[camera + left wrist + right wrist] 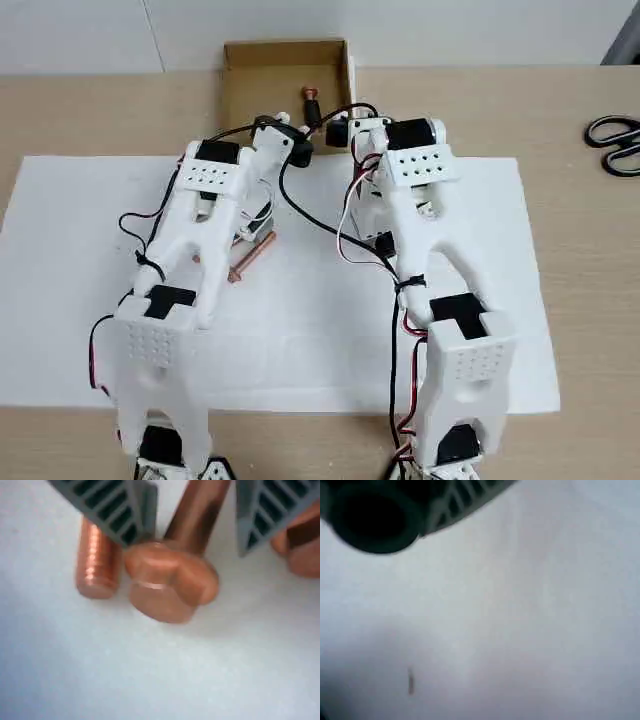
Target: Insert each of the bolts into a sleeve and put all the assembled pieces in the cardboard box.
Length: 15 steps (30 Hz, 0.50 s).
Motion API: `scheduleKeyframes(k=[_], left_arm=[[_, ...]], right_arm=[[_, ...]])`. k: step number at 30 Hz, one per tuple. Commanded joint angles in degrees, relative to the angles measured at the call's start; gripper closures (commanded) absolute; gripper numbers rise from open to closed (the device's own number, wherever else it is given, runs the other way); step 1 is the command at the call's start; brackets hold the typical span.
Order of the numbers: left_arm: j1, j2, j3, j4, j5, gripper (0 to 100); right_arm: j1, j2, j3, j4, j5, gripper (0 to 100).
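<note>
A copper bolt (172,582) lies on the white sheet, its hex head toward the camera and its shaft running up between my left gripper's (190,540) grey fingers (125,510). The jaws stand open astride the shaft, one finger close to it, the other a little apart. Two more copper pieces lie alongside, one on each side (95,560) (300,545). From above, these bolts (252,258) show under the left arm. My right gripper (383,240) hangs over the sheet, shut on a black sleeve (370,517) whose open end faces the camera. One assembled piece (311,100) lies in the cardboard box (240,80).
The white sheet (300,350) covers the middle of the wooden table. Black scissors (615,145) lie at the far right edge. Cables loop between the two arms near the box.
</note>
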Motion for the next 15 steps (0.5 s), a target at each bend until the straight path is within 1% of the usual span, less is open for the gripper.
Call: scheduleKeyframes(k=[1,12,15], left_arm=[[0.0,-0.26,-1.71,-1.67,0.26,90],[1.23,-0.18,-1.45,-1.23,0.35,90],[1.23,-0.18,-1.45,-1.23,0.35,92]], right_arm=[[0.04,-3.74,-0.88,0.84,0.62,99.5],[0.04,-3.74,-0.88,0.84,0.62,99.5],[0.04,-3.74,-0.88,0.84,0.62,99.5]])
